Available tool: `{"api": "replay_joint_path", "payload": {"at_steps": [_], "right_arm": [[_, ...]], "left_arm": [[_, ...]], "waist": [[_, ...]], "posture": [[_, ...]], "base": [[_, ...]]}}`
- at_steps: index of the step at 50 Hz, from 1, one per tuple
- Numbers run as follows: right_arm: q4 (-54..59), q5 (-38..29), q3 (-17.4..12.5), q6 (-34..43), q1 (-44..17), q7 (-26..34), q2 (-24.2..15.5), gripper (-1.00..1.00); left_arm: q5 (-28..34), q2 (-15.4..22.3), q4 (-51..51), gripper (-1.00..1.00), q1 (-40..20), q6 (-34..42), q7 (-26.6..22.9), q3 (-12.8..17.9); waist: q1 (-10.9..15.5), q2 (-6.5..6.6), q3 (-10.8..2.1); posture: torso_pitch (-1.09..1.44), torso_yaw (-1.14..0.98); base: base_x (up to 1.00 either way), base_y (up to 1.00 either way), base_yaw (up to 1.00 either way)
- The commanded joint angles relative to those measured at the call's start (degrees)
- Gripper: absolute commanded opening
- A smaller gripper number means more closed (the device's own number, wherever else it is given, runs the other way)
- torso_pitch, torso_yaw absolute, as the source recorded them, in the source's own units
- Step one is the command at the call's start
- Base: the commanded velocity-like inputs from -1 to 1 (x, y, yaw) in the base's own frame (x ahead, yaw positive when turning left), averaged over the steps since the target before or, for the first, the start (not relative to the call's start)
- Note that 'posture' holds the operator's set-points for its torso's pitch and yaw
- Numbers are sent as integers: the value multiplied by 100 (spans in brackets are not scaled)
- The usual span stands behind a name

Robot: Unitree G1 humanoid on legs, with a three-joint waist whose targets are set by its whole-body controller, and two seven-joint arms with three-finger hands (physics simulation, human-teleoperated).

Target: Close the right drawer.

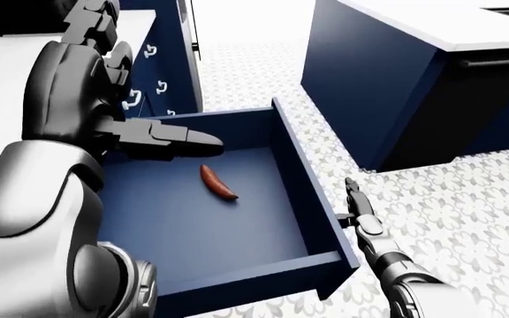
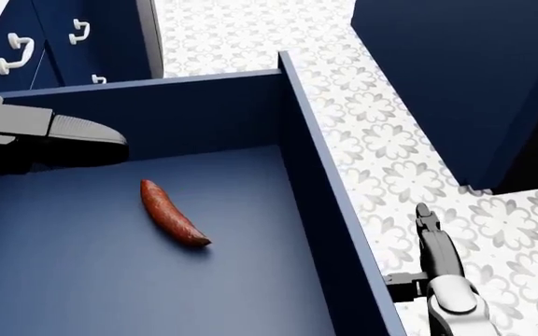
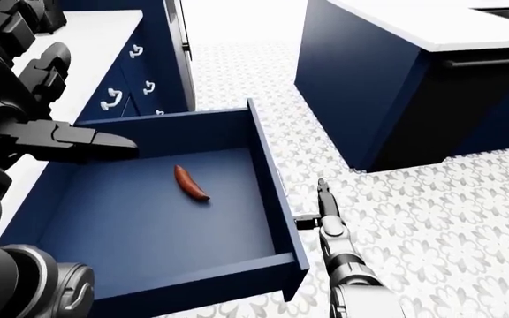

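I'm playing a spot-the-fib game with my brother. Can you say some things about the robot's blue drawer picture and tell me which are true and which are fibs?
1. The drawer is pulled open. True.
2. A reddish-brown sausage lies inside the drawer. True.
3. The right hand is gripping the sausage. False: it is outside the drawer, over the patterned floor, holding nothing.
4. The left hand hangs over the drawer's inside. True.
5. The drawer is packed with many things. False: only the sausage shows in it.
6. The floor is plain wood. False: it is white tile with grey flower shapes.

Drawer [image 2: 315, 189] cut by bottom edge
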Motion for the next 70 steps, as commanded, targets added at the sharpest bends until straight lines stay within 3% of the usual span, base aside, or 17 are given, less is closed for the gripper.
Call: {"api": "replay_joint_path", "payload": {"at_steps": [1, 48, 70], "right_arm": [[-164, -39, 52, -155, -182, 99, 62, 100], [-162, -220, 245, -232, -345, 80, 698, 100], [-146, -377, 344, -192, -477, 46, 1080, 100]], "left_arm": [[138, 40, -41, 100, -153, -3, -58, 24], [3503, -278, 271, 100, -429, 0, -2735, -595], [4006, -303, 248, 100, -388, 0, -3183, -622]], "waist": [[38, 2, -136], [85, -70, -124], [100, -53, -129]], "posture": [[0, 0], [0, 0], [0, 0]], "base": [[0, 0, 0], [0, 0, 0], [0, 0, 0]]}}
